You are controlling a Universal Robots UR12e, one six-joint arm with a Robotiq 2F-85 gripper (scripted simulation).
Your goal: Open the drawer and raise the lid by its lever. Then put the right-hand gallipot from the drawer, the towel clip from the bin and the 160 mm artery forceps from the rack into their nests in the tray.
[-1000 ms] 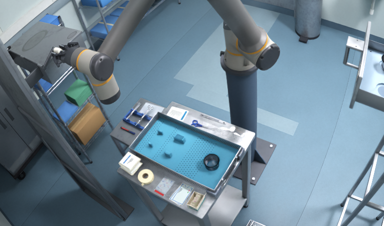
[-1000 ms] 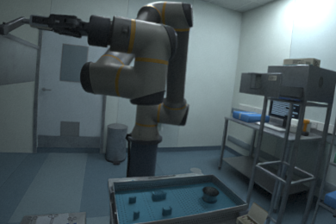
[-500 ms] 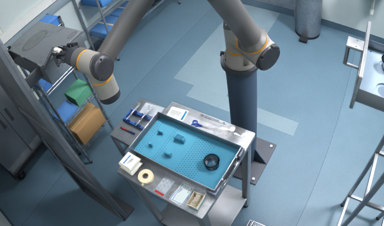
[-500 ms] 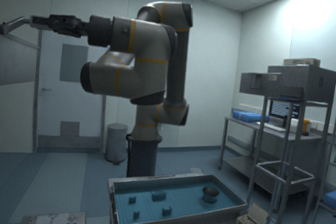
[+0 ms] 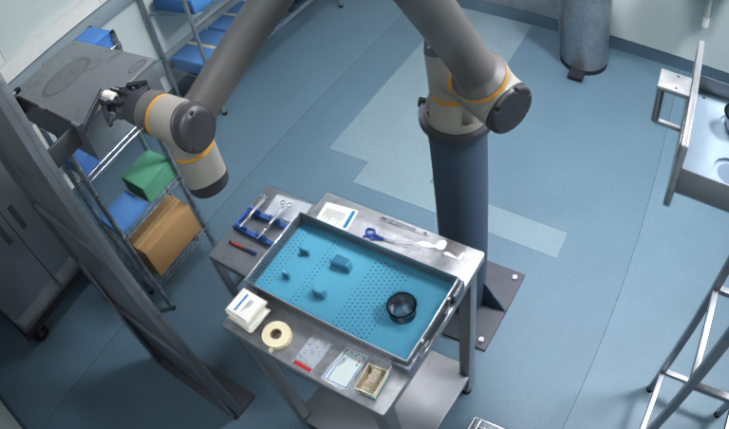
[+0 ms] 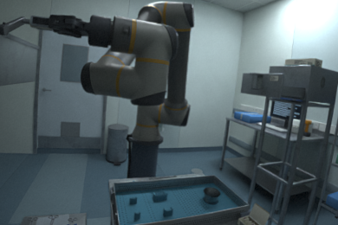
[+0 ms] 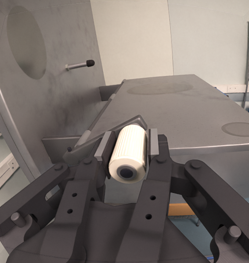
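Observation:
The bin under the grey lid (image 5: 75, 78) is hidden; the lid lies flat over it. A white ribbed lever handle (image 7: 129, 153) sticks out from the lid's near edge on a metal arm. My gripper (image 7: 129, 147) stands around this handle and is closed, its fingers gripping the handle's sides. It holds the lever handle. In the side camera the gripper (image 5: 110, 98) is high at the far left. The blue tray (image 5: 352, 287) lies on the trolley below, with a dark gallipot (image 5: 402, 306) in its round nest. Two forceps rest on the blue rack (image 5: 261, 223) left of the tray.
Behind the lid stands a grey panel with a black-tipped peg (image 7: 80, 65). Wire shelves (image 5: 161, 199) with blue, green and brown boxes stand under the arm. A tape roll (image 5: 277, 335), cards and scissors (image 5: 371, 235) lie round the tray.

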